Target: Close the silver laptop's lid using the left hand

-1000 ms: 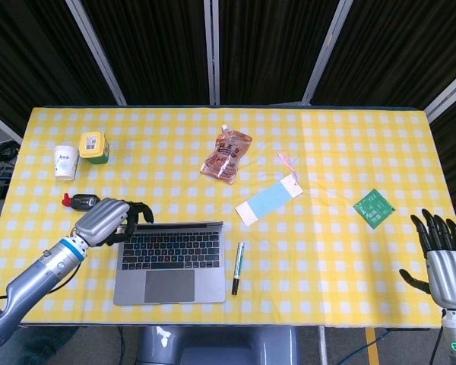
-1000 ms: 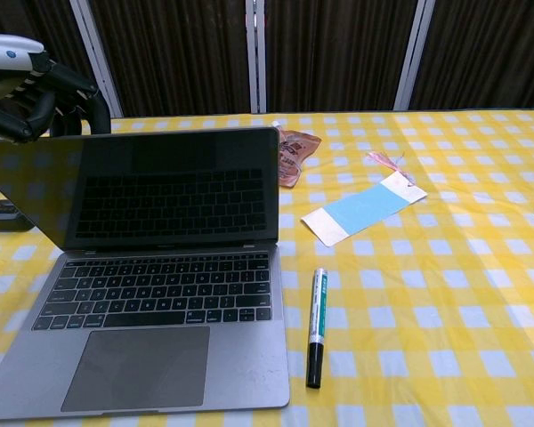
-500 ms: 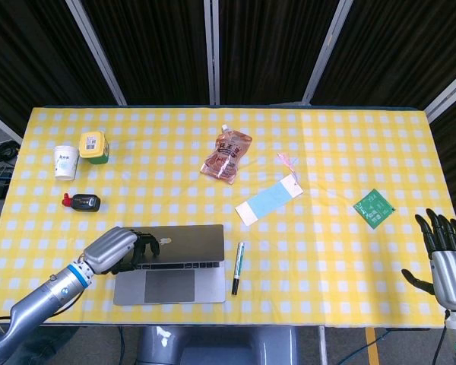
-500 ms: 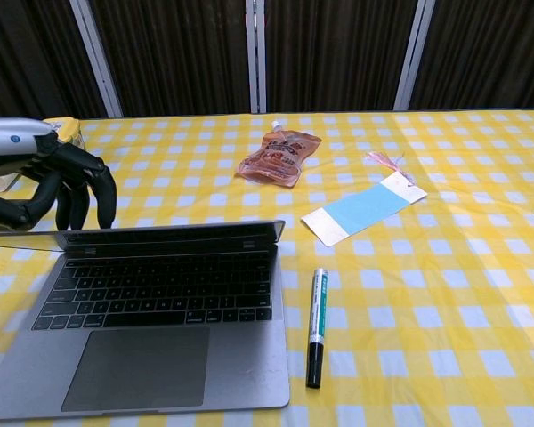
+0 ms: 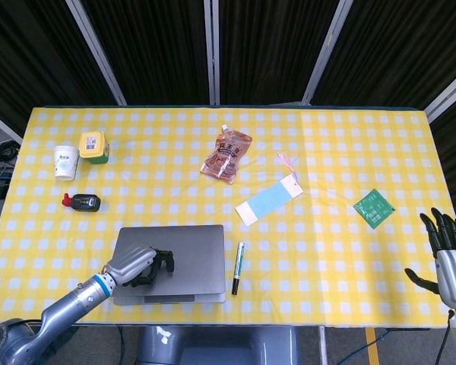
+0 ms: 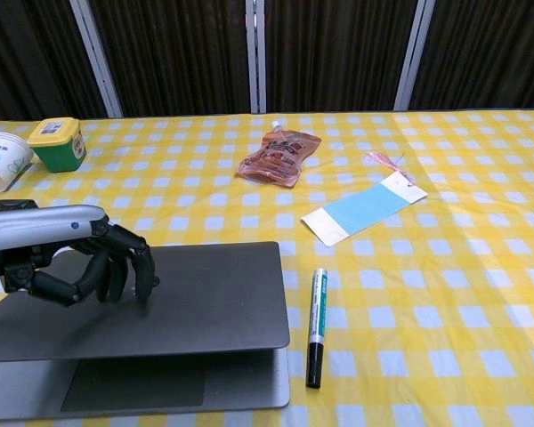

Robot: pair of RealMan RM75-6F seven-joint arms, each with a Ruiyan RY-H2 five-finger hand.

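Observation:
The silver laptop (image 5: 184, 251) (image 6: 214, 298) lies at the table's front left with its lid nearly down; the chest view shows a narrow gap left above the base at the front. My left hand (image 5: 140, 265) (image 6: 80, 258) rests on top of the lid near its left side, fingers curled downward with the fingertips (image 6: 142, 283) touching the lid. It grips nothing. My right hand (image 5: 447, 255) is at the far right beyond the table's corner, fingers spread and holding nothing; the chest view does not show it.
A black-and-green marker (image 5: 237, 268) (image 6: 316, 326) lies just right of the laptop. Further back are a blue paper tag (image 5: 269, 202), a snack pouch (image 5: 227, 154), a green circuit board (image 5: 374, 207), a paper cup (image 5: 64, 161), a yellow-lidded tub (image 5: 93, 146) and a small black object (image 5: 83, 201).
My left hand has pushed the lid forward and down, from upright a second ago to almost flat on the base. The right hand has barely moved.

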